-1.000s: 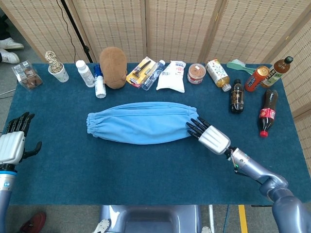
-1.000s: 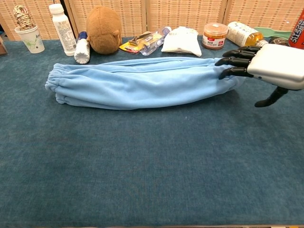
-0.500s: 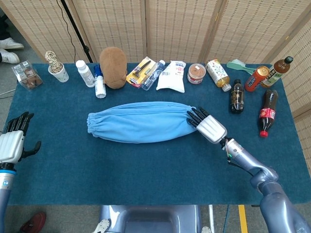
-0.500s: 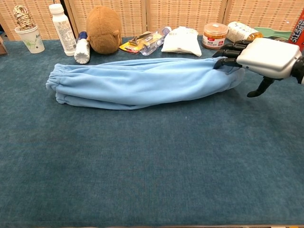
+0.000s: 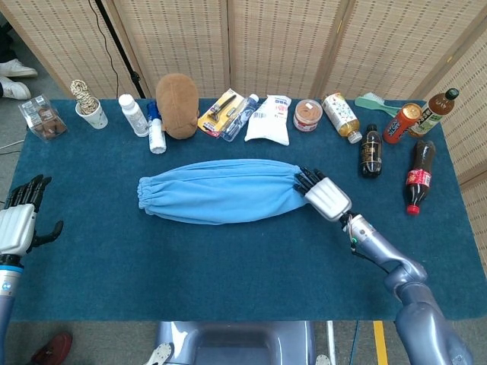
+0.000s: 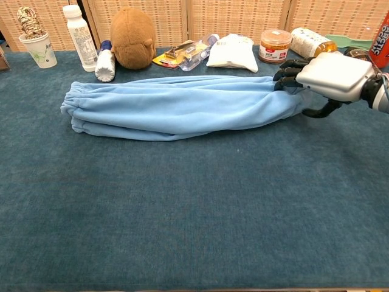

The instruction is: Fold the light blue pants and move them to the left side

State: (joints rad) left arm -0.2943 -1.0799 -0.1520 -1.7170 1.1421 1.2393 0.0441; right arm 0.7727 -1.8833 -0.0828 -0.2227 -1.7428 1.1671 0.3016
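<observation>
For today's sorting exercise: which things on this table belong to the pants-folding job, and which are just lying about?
Belongs to the job:
light blue pants
right robot hand, at the pants' right end
left robot hand, off to the side

Just lying about:
brown plush toy
white pouch
cola bottle
paper cup

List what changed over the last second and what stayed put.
The right hand moved up and inward along the table to the right end of the light blue pants; its fingers now rest on the cloth, thumb curling under, nudging that end slightly. A firm grip isn't clear. The left hand stays open, and the back-row clutter is unchanged.
</observation>
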